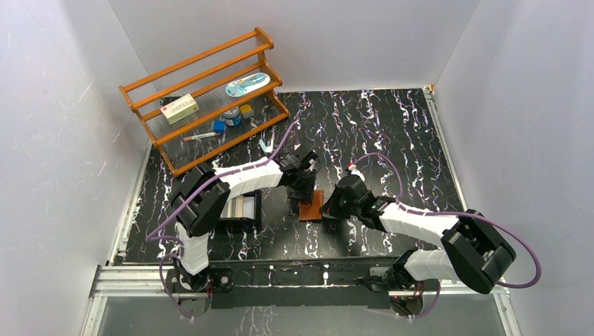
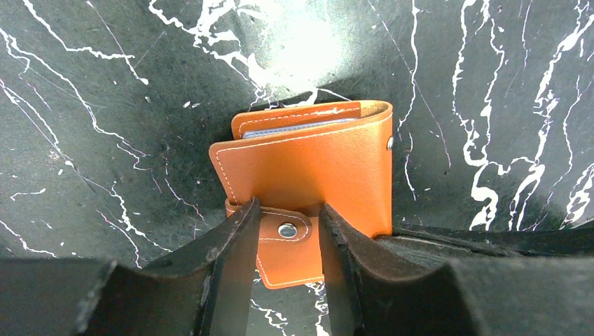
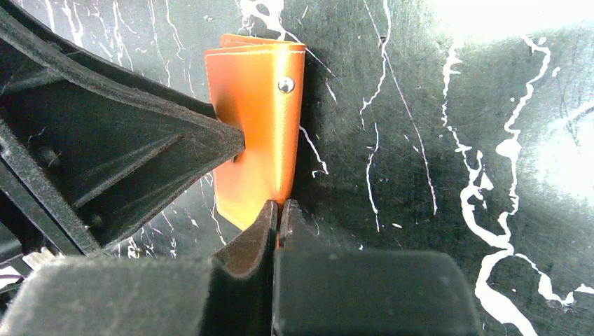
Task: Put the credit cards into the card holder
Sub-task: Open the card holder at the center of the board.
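The card holder (image 1: 310, 208), an orange-brown leather wallet, lies folded on the black marbled table between both arms. Grey-blue edges of credit cards (image 2: 301, 128) show in its far pocket. My left gripper (image 2: 288, 205) stands open over its near edge, one finger on each side of the strap with the snap stud (image 2: 286, 229). My right gripper (image 3: 280, 204) is shut on the holder's (image 3: 256, 105) right edge, with a sliver of orange between the fingers. More pale credit cards (image 1: 242, 206) lie by the left arm.
A shallow black tray (image 1: 253, 218) sits left of the holder, partly under the left arm. A wooden rack (image 1: 203, 91) with small boxes and bottles stands at the back left. White walls close in the table on three sides.
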You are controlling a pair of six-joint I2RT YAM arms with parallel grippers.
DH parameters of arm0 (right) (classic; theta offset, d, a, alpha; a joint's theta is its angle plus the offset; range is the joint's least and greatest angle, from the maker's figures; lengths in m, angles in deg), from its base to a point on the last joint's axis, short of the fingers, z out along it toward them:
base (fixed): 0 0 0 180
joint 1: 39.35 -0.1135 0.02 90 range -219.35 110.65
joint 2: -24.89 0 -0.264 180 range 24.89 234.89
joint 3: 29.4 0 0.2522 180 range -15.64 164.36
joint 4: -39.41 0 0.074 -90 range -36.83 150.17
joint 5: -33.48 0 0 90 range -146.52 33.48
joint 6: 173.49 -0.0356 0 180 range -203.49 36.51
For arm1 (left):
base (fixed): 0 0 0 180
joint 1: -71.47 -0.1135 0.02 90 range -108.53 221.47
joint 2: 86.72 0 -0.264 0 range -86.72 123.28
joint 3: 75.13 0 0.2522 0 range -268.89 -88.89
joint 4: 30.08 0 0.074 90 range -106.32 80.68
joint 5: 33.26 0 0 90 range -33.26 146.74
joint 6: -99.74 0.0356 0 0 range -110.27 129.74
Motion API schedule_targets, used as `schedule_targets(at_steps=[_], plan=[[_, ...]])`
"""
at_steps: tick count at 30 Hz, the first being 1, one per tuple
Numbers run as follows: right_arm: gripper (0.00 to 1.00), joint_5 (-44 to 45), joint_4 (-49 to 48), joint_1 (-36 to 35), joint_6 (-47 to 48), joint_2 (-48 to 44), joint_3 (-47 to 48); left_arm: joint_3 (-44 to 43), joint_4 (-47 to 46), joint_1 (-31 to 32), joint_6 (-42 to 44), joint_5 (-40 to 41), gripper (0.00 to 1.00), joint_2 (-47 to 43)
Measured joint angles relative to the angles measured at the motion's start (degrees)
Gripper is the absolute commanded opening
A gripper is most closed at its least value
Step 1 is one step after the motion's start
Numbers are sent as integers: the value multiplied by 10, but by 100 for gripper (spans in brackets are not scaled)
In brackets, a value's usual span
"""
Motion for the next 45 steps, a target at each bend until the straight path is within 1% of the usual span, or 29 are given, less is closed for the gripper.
schedule_targets(at_steps=[4, 7, 9, 11, 13, 20, 26, 27, 29, 31, 34, 37, 40, 45], plan=[[0, 0, 0, 0, 0, 0, 0, 4, 1, 0, -2, 2, 29, -3], [0, 0, 0, 0, 0, 0, 0, 4, 5, 0, -2, 3, 21, -3], [0, 0, 1, 0, 0, 0, 0, 4, 8, 1, -1, 5, 12, -3], [0, 1, 1, 0, 0, 0, 0, 4, 10, 1, -2, 6, 1, -4], [0, 2, 1, -1, 0, 0, 0, 4, 11, 3, -1, 7, 0, -7], [0, 15, 2, 0, 0, 0, 0, 5, 60, 6, 5, 10, 0, -13], [0, 15, 4, 12, 4, 0, 0, 4, 85, 8, 9, 14, 0, -38], [2, 14, 5, 17, 6, 0, 0, 4, 88, 8, 9, 16, 0, -45], [21, 12, 10, 24, 14, 0, 0, 4, 94, 8, 9, 22, 0, -56], [38, 11, 32, 33, 22, 0, 5, 4, 95, 8, 10, 23, 0, -65], [54, 22, 97, 43, 44, 0, 38, 4, 96, 8, 10, 12, 0, -73], [64, 26, 153, 46, 68, 1, 93, 4, 93, 8, 4, -6, 0, -78], [71, 14, 172, 46, 85, 1, 130, 4, 83, 8, -5, -21, 0, -97], [74, -38, 168, 46, 104, 2, 137, 4, 45, 8, -18, -41, 0, -149]])
